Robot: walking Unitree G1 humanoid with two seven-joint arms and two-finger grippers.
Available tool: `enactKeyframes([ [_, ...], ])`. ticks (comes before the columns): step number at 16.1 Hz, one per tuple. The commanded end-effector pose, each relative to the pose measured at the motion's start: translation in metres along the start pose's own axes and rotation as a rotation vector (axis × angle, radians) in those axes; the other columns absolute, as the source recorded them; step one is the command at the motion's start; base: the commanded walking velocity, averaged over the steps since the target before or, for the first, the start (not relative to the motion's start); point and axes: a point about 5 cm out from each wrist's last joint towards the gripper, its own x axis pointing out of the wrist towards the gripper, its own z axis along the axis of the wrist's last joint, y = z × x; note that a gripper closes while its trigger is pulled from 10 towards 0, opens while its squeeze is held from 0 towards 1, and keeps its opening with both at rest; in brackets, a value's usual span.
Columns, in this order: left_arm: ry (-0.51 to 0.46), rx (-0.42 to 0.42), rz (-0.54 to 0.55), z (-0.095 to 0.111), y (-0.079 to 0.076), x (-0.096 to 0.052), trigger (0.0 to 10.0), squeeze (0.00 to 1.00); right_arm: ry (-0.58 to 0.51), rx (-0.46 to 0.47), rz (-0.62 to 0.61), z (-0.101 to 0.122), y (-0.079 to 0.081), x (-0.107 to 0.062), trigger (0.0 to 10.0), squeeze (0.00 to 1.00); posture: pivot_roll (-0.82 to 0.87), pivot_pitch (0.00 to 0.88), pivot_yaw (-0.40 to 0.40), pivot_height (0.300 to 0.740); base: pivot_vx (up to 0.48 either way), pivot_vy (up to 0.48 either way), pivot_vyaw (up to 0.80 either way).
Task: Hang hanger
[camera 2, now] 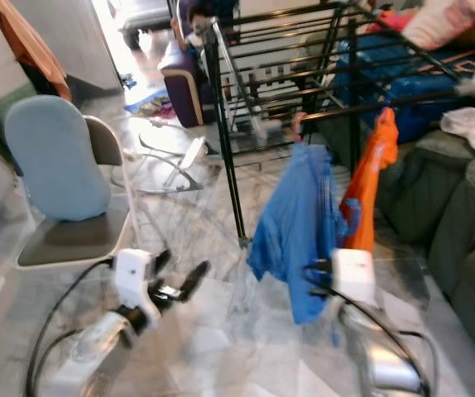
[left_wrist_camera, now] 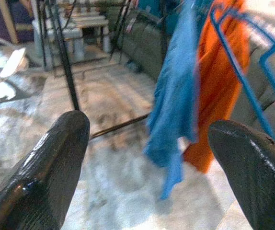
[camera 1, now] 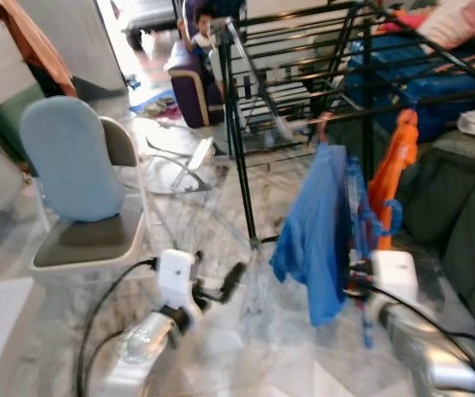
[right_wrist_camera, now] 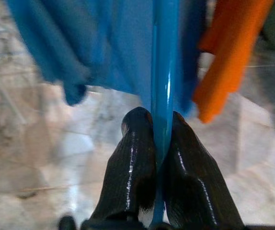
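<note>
— Two garments hang side by side at the near rail of the black drying rack (camera 1: pixel 246 149): a blue shirt (camera 1: pixel 316 236) and an orange garment (camera 1: pixel 393 178). Where is the hanger in all that?

— Among them. The right gripper (right_wrist_camera: pixel 160 143) has its two fingers pinched hard on a thin blue hanger bar (right_wrist_camera: pixel 164 72), which runs straight up between the fingertips with the blue cloth just behind it. In the head views that arm sits low, right under the hanging clothes.

— And the other arm?

— The left gripper (left_wrist_camera: pixel 147 158) is spread wide with nothing between its fingers, pointing across the marble floor (camera 1: pixel 221 331) toward the rack's legs and the shirt.

— How would you expect the hanger to handle?

— Light and fairly stiff, I'd judge, but that glossy bar looks slick, so it could twist or slide in a pinch grip. The hanger is empty, so no cloth will swing and drag it off centre when the arm moves.

— Is the hold a good one, then?

— Firm enough to carry. For steering the hook onto a rail, a grip nearer the neck would give more control than a long bar below it. The frames are blurred, so I can't tell whether the hook is already over the rail or merely close to it.

— Anything nearby to mind?

— The grey sofa (camera 1: pixel 469 215) stands just beside the clothes, and a folding chair with a pale blue backrest (camera 1: pixel 70 157) stands well off to the left.
</note>
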Motion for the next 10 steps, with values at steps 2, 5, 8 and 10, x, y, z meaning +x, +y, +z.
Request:
enactKeyframes([
  [2,0.002,0.01,0.008,0.0,0.0,0.002,10.0,0.0,-0.006,-0.004,-0.013,0.001,-0.005,0.0,10.0,0.0,-0.17,0.0,0.093,0.74,0.0,0.0,0.0],
  [5,0.002,0.012,0.016,0.0,0.001,0.002,10.0,0.0,-0.008,-0.006,-0.007,0.004,-0.005,0.001,10.0,0.0,-0.17,0.0,0.091,0.74,0.0,0.0,0.0],
  [8,-0.009,0.009,0.025,0.001,0.001,0.003,10.0,0.0,-0.07,-0.037,0.008,0.016,-0.002,0.0,10.0,0.0,-0.17,0.0,0.088,0.74,0.0,0.0,0.0],
  [10,-0.009,0.008,0.025,0.001,0.001,0.003,10.0,0.0,-0.124,-0.071,0.027,0.025,0.005,-0.002,10.0,0.0,-0.17,0.0,0.088,0.74,0.0,0.0,0.0],
])
